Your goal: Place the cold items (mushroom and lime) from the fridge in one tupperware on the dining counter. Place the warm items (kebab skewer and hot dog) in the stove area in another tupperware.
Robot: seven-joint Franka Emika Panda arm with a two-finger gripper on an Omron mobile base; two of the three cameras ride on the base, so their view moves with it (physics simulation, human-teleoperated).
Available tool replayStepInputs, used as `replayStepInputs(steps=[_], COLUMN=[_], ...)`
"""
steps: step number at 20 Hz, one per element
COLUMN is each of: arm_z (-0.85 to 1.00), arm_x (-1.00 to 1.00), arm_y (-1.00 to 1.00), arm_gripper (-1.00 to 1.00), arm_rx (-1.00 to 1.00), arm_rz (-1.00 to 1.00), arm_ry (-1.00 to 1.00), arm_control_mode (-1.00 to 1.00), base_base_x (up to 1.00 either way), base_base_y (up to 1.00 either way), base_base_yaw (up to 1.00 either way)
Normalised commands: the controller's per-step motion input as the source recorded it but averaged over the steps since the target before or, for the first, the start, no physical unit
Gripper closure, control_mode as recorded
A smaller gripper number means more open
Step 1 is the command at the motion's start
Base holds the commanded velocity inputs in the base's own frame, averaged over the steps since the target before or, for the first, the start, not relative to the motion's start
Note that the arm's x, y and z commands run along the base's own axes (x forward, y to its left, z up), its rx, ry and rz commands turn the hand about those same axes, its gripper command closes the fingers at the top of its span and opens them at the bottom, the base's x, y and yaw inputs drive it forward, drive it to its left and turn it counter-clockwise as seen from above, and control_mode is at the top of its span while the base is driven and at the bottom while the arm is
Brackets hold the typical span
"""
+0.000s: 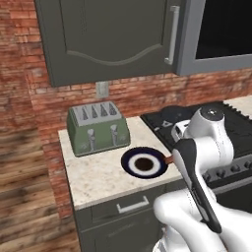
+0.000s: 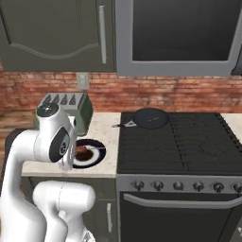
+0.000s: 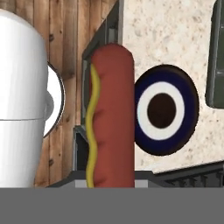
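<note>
The counter (image 1: pixel 98 172) is a pale speckled slab between a brick wall behind and a wooden floor on its left, with the black stove (image 2: pixel 179 137) butting its right edge. Dark upper cabinets (image 1: pixel 108 34) hang over it, so the free room lies above the front half of the slab and out past its front edge, over the grey drawer front (image 1: pixel 128 204). On the stove's back left burner sits a dark pan (image 2: pixel 150 117), its handle reaching toward the counter; the other burners are bare.

A green toaster (image 1: pixel 97 128) takes up the back of the counter near the wall. In front of it, close to the front edge and near the stove, lies a blue-and-white ringed plate (image 1: pixel 144 164) with a dark centre.

The white arm folds over the counter's front right corner in the left base view and over its left part in the right base view, and covers the hand there. The hand view looks down past the counter's edge, and here the hot dog (image 3: pixel 111 113) stands upright from between the fingers, red-brown with a wavy yellow mustard line down its left side. The gripper (image 3: pixel 111 183) is closed on its lower end; the fingertips themselves are hidden by it. In that view the hot dog overlaps the plate's (image 3: pixel 164 109) left rim.
</note>
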Motion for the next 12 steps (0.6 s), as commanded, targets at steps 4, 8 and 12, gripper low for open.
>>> replayStepInputs(steps=[4, 8, 12], arm_z=[0.00, 0.00, 0.00], arm_x=[0.00, 0.00, 0.00], arm_y=[0.00, 0.00, 0.00], arm_gripper=[1.00, 1.00, 1.00], arm_rx=[0.00, 0.00, 0.00], arm_rz=[0.00, 0.00, 0.00], arm_ry=[0.00, 0.00, 0.00], arm_control_mode=[1.00, 1.00, 1.00], base_base_x=[-0.86, -0.93, -0.68], base_base_y=[-0.65, -0.79, -1.00], base_base_yaw=[0.38, 0.46, 0.31])
